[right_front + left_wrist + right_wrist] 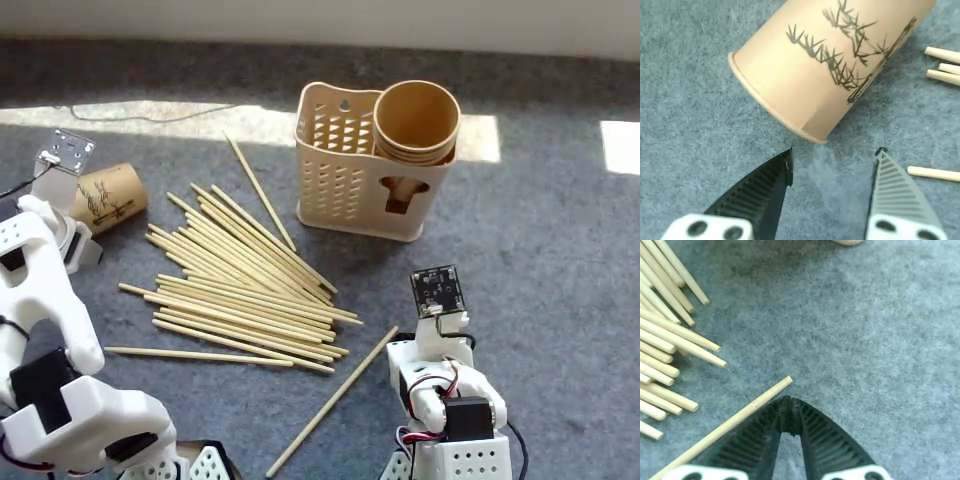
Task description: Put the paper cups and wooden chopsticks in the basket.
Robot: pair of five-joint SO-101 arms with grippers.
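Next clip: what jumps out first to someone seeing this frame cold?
A loose heap of wooden chopsticks sprawls across the grey carpet mid-scene. Beyond it stands the basket, a stack of paper cups already inside. One printed paper cup lies on its side just ahead of the open left pincer.

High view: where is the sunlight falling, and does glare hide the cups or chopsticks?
High view: a sunlit strip crosses the carpet behind the basket; the stacked cups and the chopsticks sit in even shade, nothing washed out. Left wrist view: the lying cup is evenly lit, without glare.
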